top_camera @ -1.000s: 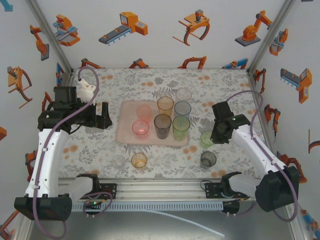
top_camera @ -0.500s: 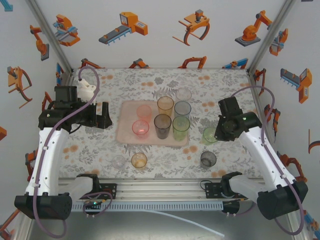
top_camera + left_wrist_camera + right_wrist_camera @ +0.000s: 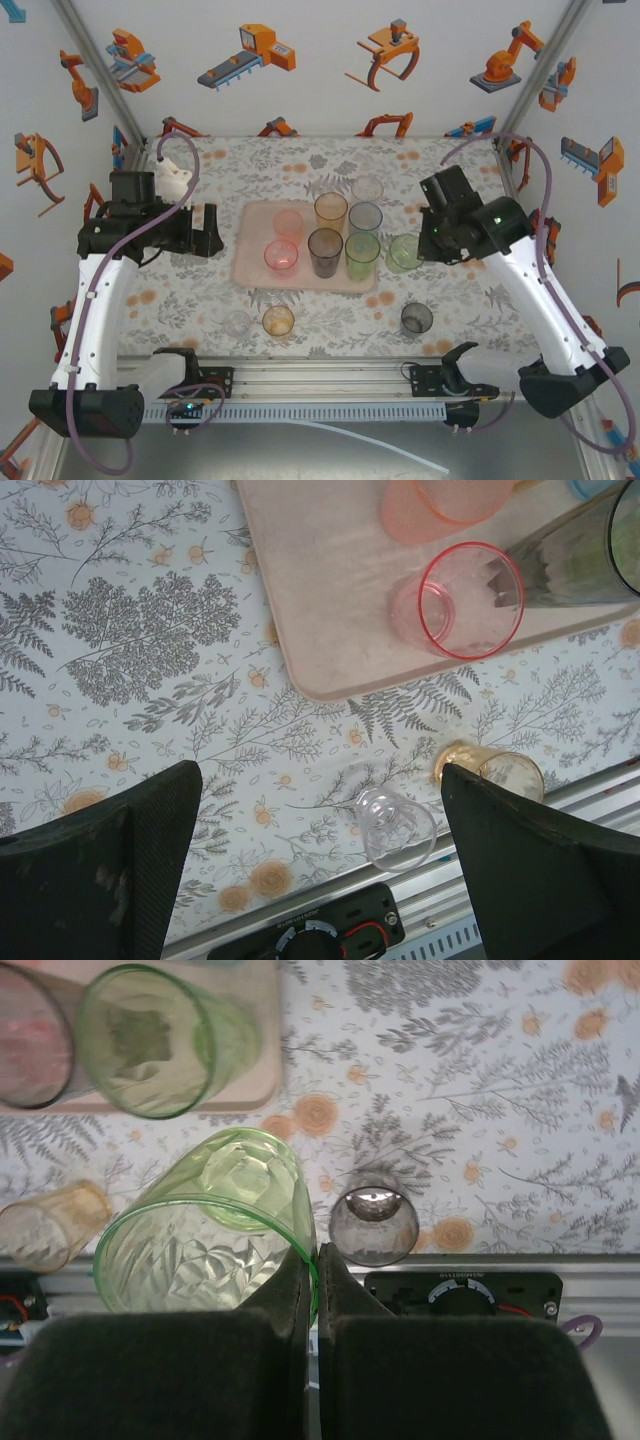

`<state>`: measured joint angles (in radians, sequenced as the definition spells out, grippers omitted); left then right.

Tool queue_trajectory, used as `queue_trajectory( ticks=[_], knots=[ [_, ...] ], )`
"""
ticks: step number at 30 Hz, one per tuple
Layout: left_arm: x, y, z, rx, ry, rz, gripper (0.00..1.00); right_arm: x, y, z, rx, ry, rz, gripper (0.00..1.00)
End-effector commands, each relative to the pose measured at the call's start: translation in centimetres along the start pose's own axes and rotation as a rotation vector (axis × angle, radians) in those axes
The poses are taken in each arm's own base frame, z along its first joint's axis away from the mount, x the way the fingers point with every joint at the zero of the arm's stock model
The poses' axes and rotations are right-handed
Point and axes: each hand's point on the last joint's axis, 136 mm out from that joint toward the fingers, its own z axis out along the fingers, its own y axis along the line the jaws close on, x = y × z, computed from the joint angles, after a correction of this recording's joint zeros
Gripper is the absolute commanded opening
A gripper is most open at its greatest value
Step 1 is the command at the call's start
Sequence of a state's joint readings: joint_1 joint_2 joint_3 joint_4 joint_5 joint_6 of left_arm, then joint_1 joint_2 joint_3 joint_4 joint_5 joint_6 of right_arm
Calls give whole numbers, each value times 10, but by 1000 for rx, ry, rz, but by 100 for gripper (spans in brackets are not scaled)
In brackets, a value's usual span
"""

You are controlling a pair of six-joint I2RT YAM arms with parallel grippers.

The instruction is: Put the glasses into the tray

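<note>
Two fingers of the right gripper [image 3: 310, 1258] pinch shut on the rim of a pale green faceted tumbler [image 3: 200, 1230], held just beside the right edge of the flat pale pink tray [image 3: 255, 236], where what look like six tinted glasses [image 3: 325, 250] already stand. The left gripper [image 3: 320, 780] hovers wide open and empty off the tray's left side. Setting this one down well means carrying it over the low rim to a bare patch, levelling it, lowering until the base rests, and only then letting go, clear of the tall green glass [image 3: 362, 252] nearby
</note>
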<state>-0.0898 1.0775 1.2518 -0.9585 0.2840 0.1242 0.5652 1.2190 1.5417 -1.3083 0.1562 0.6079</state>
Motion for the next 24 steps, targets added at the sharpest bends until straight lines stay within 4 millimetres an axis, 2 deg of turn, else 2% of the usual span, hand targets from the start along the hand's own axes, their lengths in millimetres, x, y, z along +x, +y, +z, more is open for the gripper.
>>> queue_trajectory(
  ticks=[1, 4, 7, 12, 19, 24],
  knots=[
    [5, 2, 3, -4, 20, -16, 97, -13, 22, -15, 7, -8, -64, 0],
    [6, 3, 3, -6, 16, -18, 97, -34, 59, -24, -40, -33, -133, 0],
    [6, 3, 2, -9, 12, -20, 97, -58, 99, -24, -80, -61, -197, 0],
    [5, 4, -1, -20, 7, -14, 97, -99, 160, -4, -143, -111, -271, 0],
    [5, 5, -3, -28, 7, -9, 97, -143, 220, 35, -229, -218, -300, 0],
    [4, 5, -3, -26, 4, -8, 97, -161, 241, 65, -244, -288, -293, 0]
  ],
)
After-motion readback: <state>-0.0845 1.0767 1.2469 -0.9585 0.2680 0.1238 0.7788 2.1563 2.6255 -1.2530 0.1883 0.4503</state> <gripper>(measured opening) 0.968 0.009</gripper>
